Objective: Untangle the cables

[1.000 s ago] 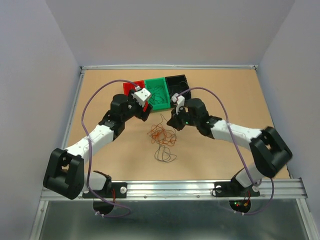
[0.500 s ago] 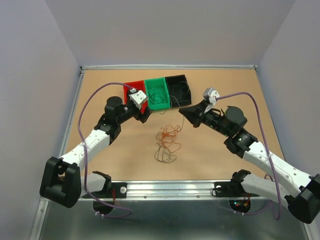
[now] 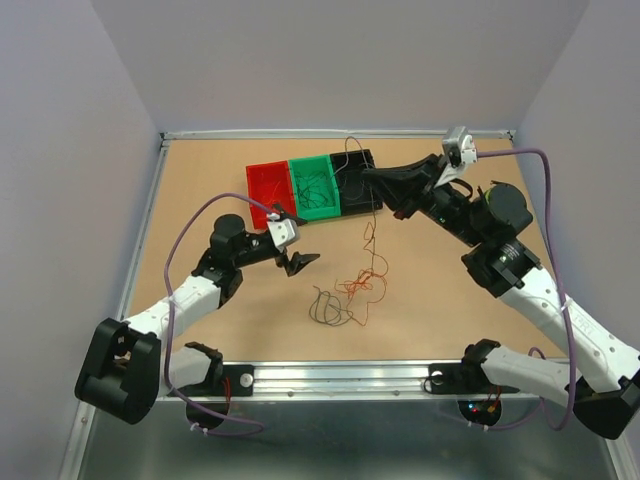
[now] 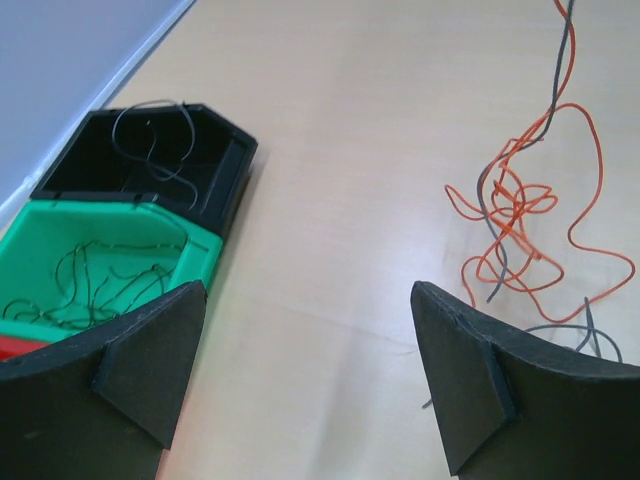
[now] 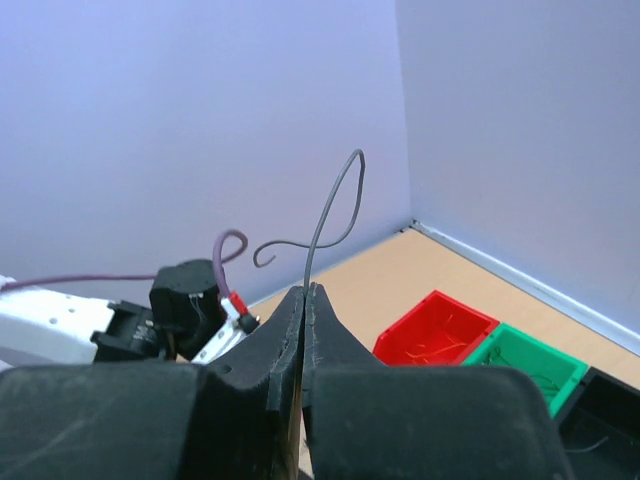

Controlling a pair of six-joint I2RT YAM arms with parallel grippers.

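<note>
Pinches one dark grey cable [image 5: 330, 210] in the right gripper [image 5: 306, 292], its two black faces pressed flat together on it, with a curled free end poking up above the tips. Holds that gripper high over the far edge of the counter [image 3: 200, 180], above the black bin [image 3: 350, 154], so that the cable drops in a long, kinked, nearly straight line toward the near edge and into the tangle [image 3: 352, 290] at mid-counter. Hovers the left gripper [image 3: 300, 262] low, spread wide apart and carrying nothing, just left of the tangle and far nearer to it than the right one. Shows, from the left wrist, the tangle ahead and to the right of the spread fingers [image 4: 470, 380], not between them. Calls, most likely, for a short reach rightward with the left gripper to pin the orange-red loops while the grey strand pulls free along its far-to-near axis. Looks fine, springy and smooth-coated throughout: orange-red curls knotted round the grey line, plus a loose dark loop lying flat nearer the near edge. Risks dragging the whole knot upward, given how light such wire appears. Lines up three hard moulded plastic bins near the far edge: a red bin [image 3: 258, 185] with faint orange strands, a green bin [image 4: 195, 265] with thin dark wires, then the black one with a grey curl. Rests all of it on a smooth, pale, wood-toned board.
</note>
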